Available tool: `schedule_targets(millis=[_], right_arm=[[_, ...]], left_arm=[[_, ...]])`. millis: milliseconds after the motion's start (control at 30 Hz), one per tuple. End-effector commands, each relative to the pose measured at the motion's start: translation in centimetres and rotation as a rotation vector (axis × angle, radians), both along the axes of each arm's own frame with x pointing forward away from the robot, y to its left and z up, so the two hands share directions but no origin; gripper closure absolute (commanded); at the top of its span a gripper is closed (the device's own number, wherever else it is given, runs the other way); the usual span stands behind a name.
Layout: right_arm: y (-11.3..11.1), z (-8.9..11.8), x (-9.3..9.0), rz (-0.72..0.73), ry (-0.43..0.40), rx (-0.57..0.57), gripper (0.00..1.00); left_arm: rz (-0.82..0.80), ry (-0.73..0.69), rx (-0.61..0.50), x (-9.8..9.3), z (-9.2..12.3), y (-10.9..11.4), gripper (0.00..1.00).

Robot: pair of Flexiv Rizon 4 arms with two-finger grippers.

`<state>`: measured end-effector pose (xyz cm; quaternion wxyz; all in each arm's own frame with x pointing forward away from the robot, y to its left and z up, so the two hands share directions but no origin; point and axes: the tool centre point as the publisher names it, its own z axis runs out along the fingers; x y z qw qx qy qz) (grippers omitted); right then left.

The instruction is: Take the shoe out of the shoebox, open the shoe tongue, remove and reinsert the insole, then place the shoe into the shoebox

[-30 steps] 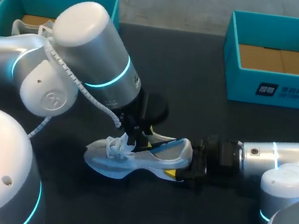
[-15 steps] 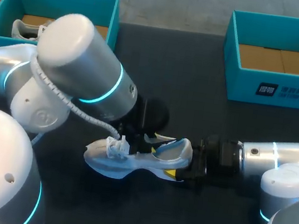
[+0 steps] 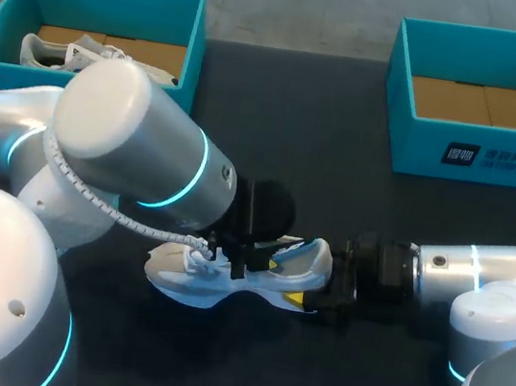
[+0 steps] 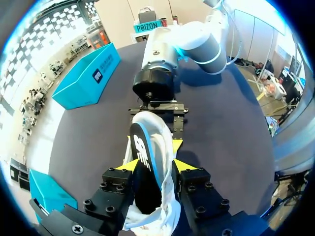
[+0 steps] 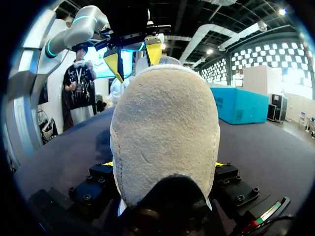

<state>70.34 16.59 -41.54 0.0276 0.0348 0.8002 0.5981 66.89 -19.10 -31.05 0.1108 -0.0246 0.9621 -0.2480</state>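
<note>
Shoe (image 3: 270,274) on table (image 3: 335,195), midway btw. arms. Heel clamped in R gripper (image 3: 314,303), unchanged over last sec. L gripper (image 4: 156,163) moved from above laces (image 3: 197,260) to midfoot, jaws narrow, pressing both sides of upper. Insole (image 4: 145,182) seen inside; removal prob. next.

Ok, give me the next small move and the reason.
Probably ease the left end effector down into the opening of the shoe, toward the dark insole. It hangs right over that opening, the insole lies inside, and the right end effector clamps the heel steady.
</note>
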Motion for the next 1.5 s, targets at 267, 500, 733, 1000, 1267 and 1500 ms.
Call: schedule_targets(millis=[267, 500, 733, 1000, 1267, 1500], right_arm=[[0.0, 0.1, -0.1, -0.001, 0.0, -0.003, 1.0], [0.0, 0.1, -0.1, -0.001, 0.0, -0.003, 1.0], [0.0, 0.1, -0.1, -0.001, 0.0, -0.003, 1.0], [0.0, 0.1, -0.1, -0.001, 0.0, -0.003, 1.0], [0.0, 0.1, -0.1, -0.001, 0.0, -0.003, 1.0], [0.0, 0.1, -0.1, -0.001, 0.0, -0.003, 1.0]], left_arm=[[0.058, -0.062, 0.016, -0.9, -0.4, -1.0, 0.6], [0.088, -0.079, 0.023, -0.7, -0.7, -1.5, 0.61], [0.125, -0.111, 0.032, -0.3, -1.0, -2.1, 0.6], [0.181, -0.146, 0.035, -0.2, -1.5, -2.6, 0.61], [0.239, -0.159, 0.051, 0.4, -1.9, -3.0, 0.6], [0.27, -0.146, 0.053, 1.1, -1.9, -3.1, 0.62]])
